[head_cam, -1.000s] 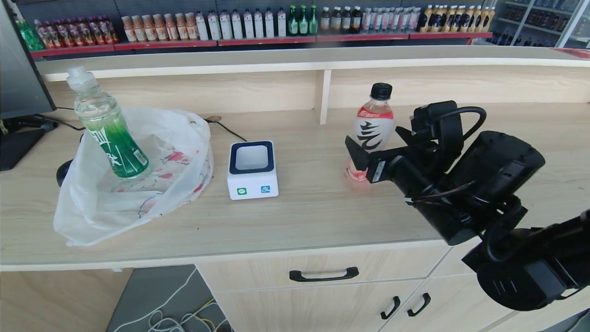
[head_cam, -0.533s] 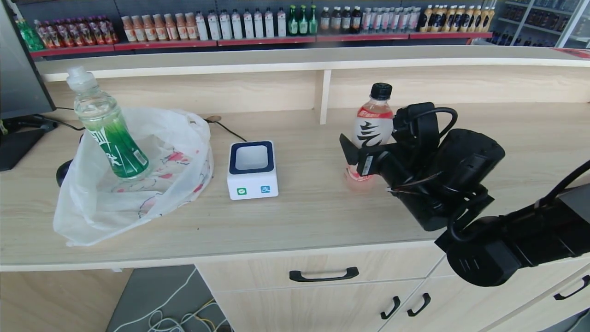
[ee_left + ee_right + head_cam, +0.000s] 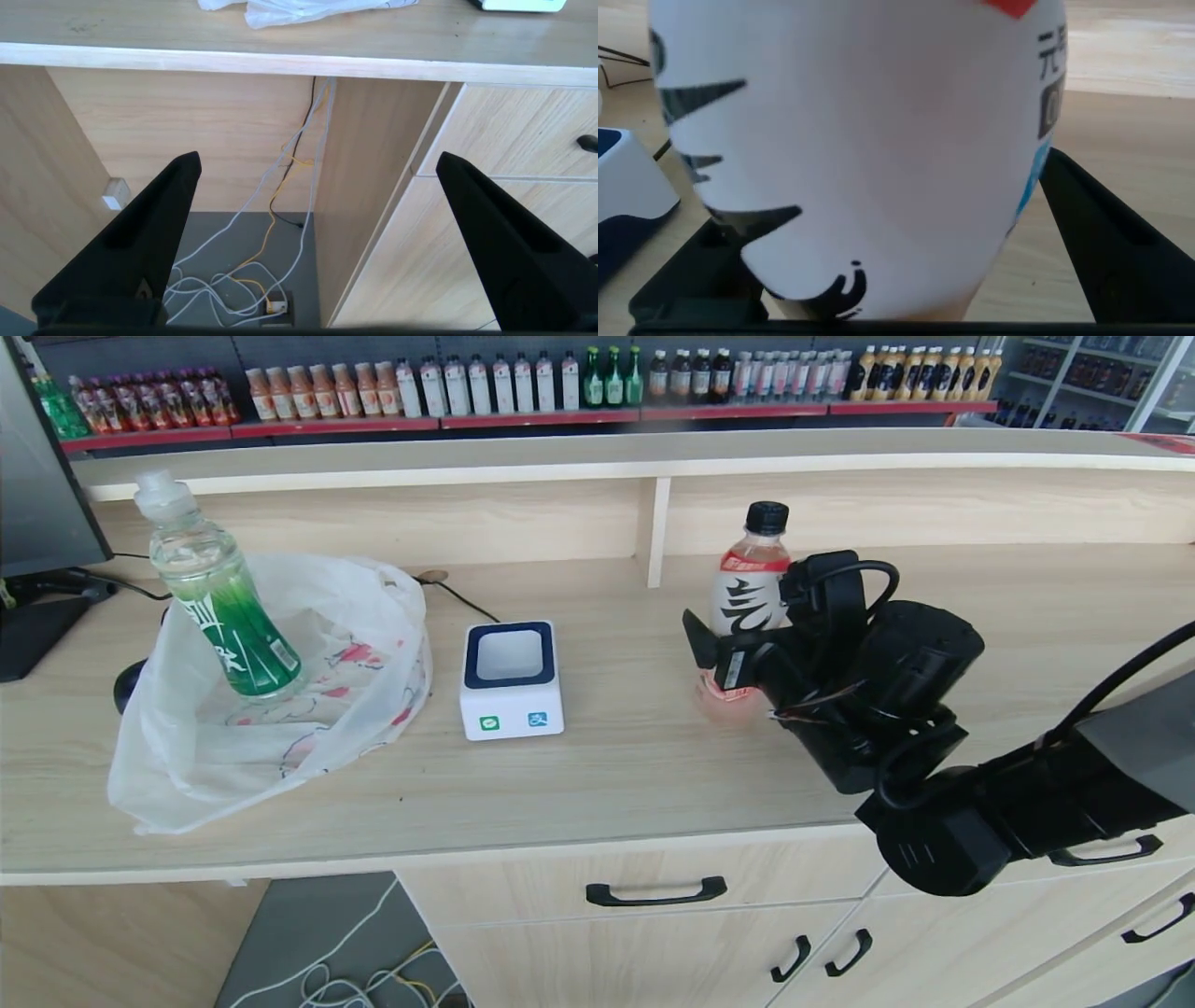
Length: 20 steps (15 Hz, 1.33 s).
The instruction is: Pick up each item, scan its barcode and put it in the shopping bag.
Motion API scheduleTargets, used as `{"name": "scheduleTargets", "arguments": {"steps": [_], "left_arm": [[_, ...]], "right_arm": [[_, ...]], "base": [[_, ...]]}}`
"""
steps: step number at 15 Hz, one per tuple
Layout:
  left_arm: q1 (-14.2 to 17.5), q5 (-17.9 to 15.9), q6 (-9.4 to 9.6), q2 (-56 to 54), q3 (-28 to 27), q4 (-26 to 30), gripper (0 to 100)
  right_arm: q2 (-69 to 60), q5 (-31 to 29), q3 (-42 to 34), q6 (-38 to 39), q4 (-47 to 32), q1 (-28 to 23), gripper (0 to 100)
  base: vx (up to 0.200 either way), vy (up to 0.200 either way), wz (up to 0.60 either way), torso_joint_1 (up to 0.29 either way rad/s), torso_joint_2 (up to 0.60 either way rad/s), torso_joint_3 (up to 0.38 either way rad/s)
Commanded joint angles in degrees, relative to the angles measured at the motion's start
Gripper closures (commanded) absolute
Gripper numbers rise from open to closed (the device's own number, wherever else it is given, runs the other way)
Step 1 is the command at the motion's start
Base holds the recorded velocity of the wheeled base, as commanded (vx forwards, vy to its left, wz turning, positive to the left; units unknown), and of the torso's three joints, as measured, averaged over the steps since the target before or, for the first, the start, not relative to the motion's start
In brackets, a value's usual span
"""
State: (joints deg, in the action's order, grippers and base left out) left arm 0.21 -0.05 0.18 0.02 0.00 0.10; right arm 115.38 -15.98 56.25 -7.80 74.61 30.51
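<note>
Though enclosed by the right pincer (image 3: 739, 639), treat the pink bottle (image 3: 752, 583) as not yet lifted: upright, base on the surface (image 3: 635, 775), to the right of the scanner (image 3: 512, 679) and apart from it. Note the black cap standing above the pincer. Not clamped on the bottle, merely set round it; confirm the hold before any lift.

Judge progress as roughly half complete.

- Count as done: green bottle (image 3: 229, 616), leaning inside the shopping bag (image 3: 280, 747) at the left end of the surface.
- Count as left: secure grip and lift of the pink bottle, presentation of its barcode to the top window of the scanner, transfer into the bag beside the green bottle.

Locate the left pincer (image 3: 318, 161) low, below the front edge of the surface, facing the open recess with loose cables (image 3: 280, 215). Record as spread wide, holding nothing.

Expect a smooth, round body likely to turn in the hold. Keep the bottle near upright during transfer, and check that the barcode faces the scanner. Disregard the stocked drinks shelf (image 3: 523, 387) behind the surface.
</note>
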Motion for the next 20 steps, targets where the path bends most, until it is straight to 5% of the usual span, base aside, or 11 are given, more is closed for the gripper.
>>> {"name": "scheduleTargets", "arguments": {"steps": [1,2,3,20], "left_arm": [[-0.03,-0.04,-0.01,-0.02,0.00,-0.01,0],[-0.03,0.05,-0.01,-0.02,0.00,-0.01,0],[-0.03,0.05,-0.01,-0.02,0.00,-0.01,0],[-0.03,0.05,-0.01,-0.02,0.00,-0.01,0]], "right_arm": [[1.07,-0.01,1.15,-0.02,0.01,0.07,0],[1.16,-0.10,1.50,-0.02,0.01,0.07,0],[1.25,-0.01,1.76,-0.02,0.01,0.07,100],[-0.69,-0.19,2.29,-0.37,0.19,1.04,100]], "base": [[0.000,0.000,0.00,0.000,0.00,0.000],[0.000,0.000,0.00,0.000,0.00,0.000],[0.000,0.000,0.00,0.000,0.00,0.000],[0.000,0.000,0.00,0.000,0.00,0.000]]}}
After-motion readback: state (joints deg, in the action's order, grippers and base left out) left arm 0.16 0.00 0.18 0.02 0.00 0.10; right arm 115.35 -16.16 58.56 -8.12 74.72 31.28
